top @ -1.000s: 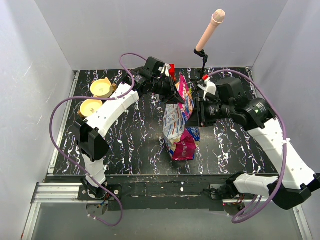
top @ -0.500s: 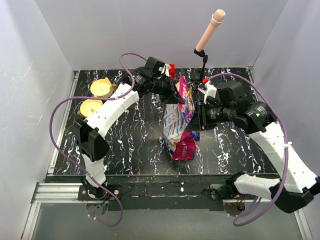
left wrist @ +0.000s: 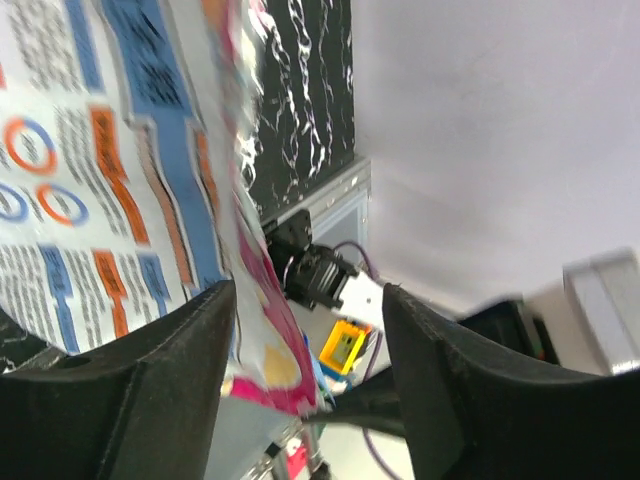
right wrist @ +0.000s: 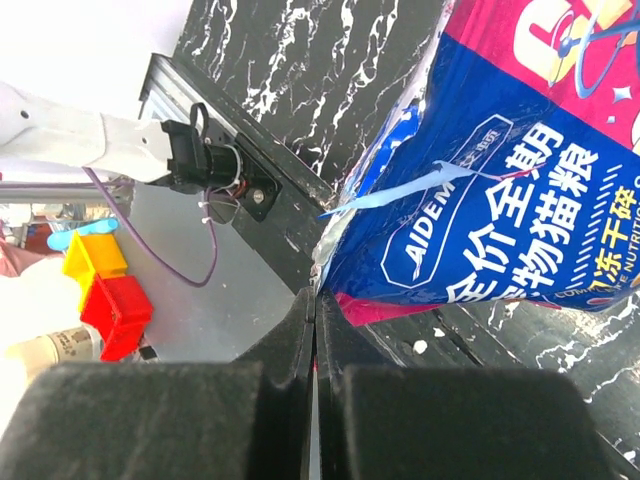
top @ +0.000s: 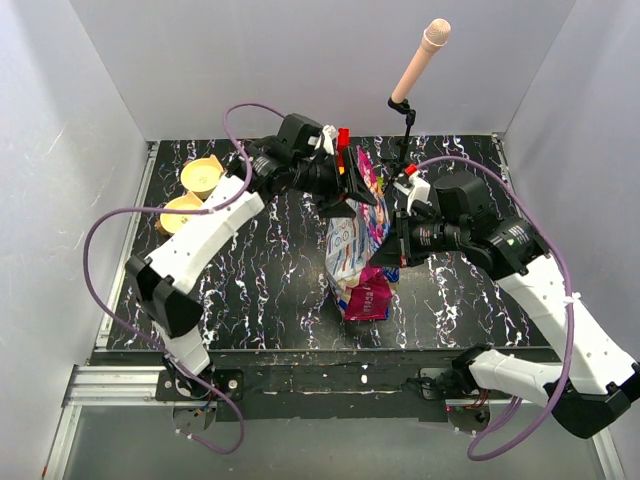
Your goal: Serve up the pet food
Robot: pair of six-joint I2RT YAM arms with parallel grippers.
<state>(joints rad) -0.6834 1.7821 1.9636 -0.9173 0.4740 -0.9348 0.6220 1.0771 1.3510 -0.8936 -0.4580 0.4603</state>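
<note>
Right gripper (right wrist: 315, 300) fingers are squeezed together, pinching the silver edge of the food bag (right wrist: 500, 170), on its right side in the top view. Left gripper (left wrist: 306, 300) fingers are spread apart with the bag's top edge between them. The bag stands upright mid-frame on the table (top: 250, 270), with two bowls (top: 200, 176) at upper left.

High rear overview; both wrist views close against the shared bag (top: 355, 245).

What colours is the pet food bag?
The bag is blue and magenta-pink with white writing, best seen in the right wrist view.
</note>
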